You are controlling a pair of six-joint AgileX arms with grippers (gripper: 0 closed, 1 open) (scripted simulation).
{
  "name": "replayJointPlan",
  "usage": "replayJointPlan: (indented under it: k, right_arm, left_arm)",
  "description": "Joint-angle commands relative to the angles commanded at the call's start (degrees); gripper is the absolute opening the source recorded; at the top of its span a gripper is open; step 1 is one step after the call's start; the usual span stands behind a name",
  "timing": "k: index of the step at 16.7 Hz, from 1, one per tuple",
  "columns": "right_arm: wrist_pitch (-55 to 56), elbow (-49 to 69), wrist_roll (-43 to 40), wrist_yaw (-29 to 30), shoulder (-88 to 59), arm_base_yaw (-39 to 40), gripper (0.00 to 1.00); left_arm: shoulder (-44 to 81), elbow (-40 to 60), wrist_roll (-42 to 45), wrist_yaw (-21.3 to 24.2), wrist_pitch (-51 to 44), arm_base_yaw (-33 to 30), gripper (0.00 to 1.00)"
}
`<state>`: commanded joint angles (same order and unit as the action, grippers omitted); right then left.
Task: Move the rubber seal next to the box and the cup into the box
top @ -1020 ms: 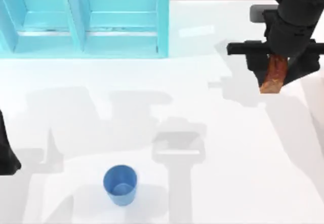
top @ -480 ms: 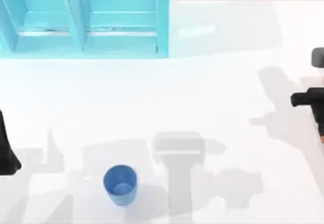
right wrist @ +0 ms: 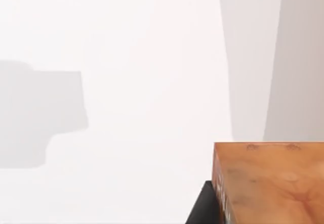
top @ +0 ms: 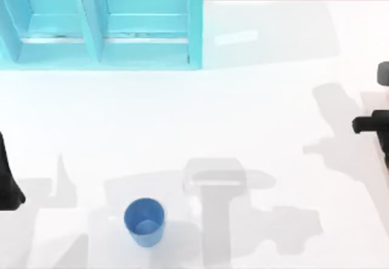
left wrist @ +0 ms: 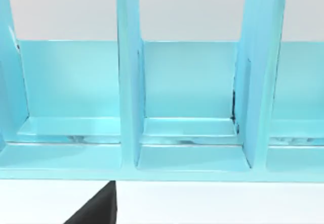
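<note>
White table (top: 255, 99) | right gripper (top: 380, 126) at right edge, rubber seal (right wrist: 268, 183) (orange-brown) in its grip | left arm (top: 7, 178) parked

Right arm (top: 378, 120) at table's right edge (claw cut off), left arm (top: 7, 178) parked left.

Bare white worktop (top: 255, 99), evenly lit, crossed by soft grey shadows; pale grey wall (left wrist: 192, 9) beyond its far edge.

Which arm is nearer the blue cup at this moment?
Left. The left arm sits at the table's left edge, level with the blue cup; the right arm is at the far right edge, much farther off.
</note>
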<state>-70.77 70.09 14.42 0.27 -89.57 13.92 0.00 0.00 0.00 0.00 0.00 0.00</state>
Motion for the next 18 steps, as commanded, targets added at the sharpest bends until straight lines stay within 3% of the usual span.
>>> replayJointPlan:
  k: [17, 18]
  right_arm:
    - [14.35, -11.35, 0.13, 0.02, -2.88, -0.07, 0.00]
    - [14.35, -11.35, 0.13, 0.02, -2.88, -0.07, 0.08]
  left_arm:
    - [0.00, 0.00, 0.00, 0.00, 0.00, 0.00, 1.00]
    - [0.00, 0.00, 0.00, 0.00, 0.00, 0.00, 1.00]
